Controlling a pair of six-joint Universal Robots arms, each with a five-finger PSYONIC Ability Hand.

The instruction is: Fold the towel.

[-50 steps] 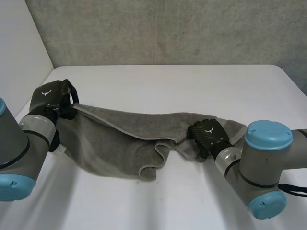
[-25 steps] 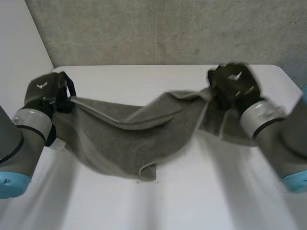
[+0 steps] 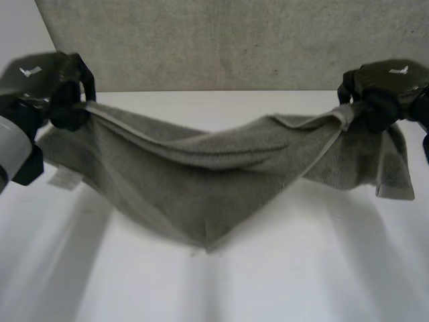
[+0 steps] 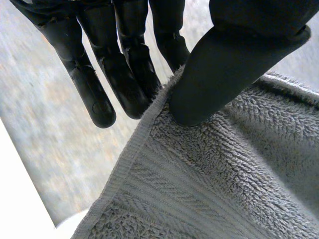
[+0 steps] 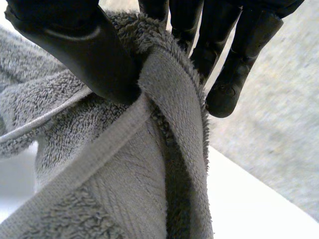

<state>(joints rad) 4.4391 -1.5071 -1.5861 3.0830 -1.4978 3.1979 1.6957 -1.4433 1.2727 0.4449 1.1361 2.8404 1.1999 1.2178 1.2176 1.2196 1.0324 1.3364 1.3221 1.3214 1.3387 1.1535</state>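
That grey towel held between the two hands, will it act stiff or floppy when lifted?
Likely very floppy: the towel sags deep in the middle between the left hand and the right hand. Probably not slippery: its looped pile looks rough under each pinching thumb. Its loose end beside the right hand may swing.

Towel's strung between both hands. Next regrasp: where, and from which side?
Probably the low tip of the towel, pinched from the near side: it hangs to a point by the table, free, with a hemmed edge rising to the right robot hand. The left robot hand pinches the other end.
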